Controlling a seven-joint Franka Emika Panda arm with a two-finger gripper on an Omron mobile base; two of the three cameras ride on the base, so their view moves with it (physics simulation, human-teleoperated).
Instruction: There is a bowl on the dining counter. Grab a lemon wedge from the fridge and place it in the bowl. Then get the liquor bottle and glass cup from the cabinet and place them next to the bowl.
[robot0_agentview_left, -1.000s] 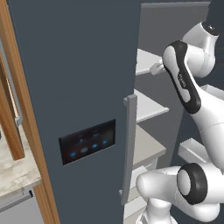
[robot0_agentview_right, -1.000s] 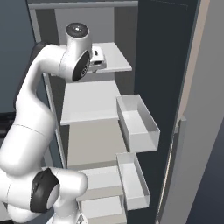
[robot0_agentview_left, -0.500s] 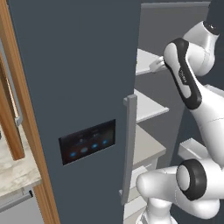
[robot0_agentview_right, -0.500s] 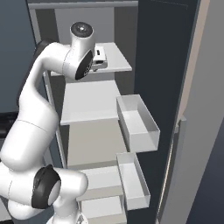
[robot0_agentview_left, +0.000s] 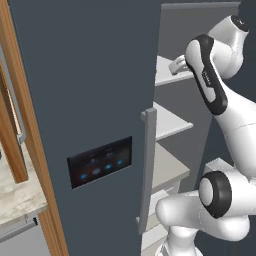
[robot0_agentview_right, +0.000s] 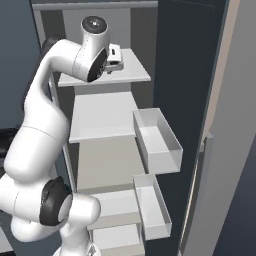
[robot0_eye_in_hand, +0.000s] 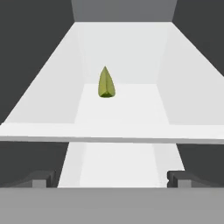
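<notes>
The lemon wedge (robot0_eye_in_hand: 105, 83) lies on a white top shelf (robot0_eye_in_hand: 118, 105) inside the fridge (robot0_agentview_left: 95, 100), point up in the hand view, well back from the shelf's front edge and apart from the gripper (robot0_eye_in_hand: 110, 178); the two dark finger tips stand wide apart with nothing between them. In the right base view the hand reaches over that top shelf (robot0_agentview_right: 132, 72); two white door bins (robot0_agentview_right: 156, 142) hang lower on the open door.

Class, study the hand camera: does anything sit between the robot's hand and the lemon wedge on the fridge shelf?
Nothing visible does. The lemon wedge lies alone on the white shelf, straight ahead of the open hand. The only thing between them is the shelf's front edge, which the hand must pass above.
</notes>
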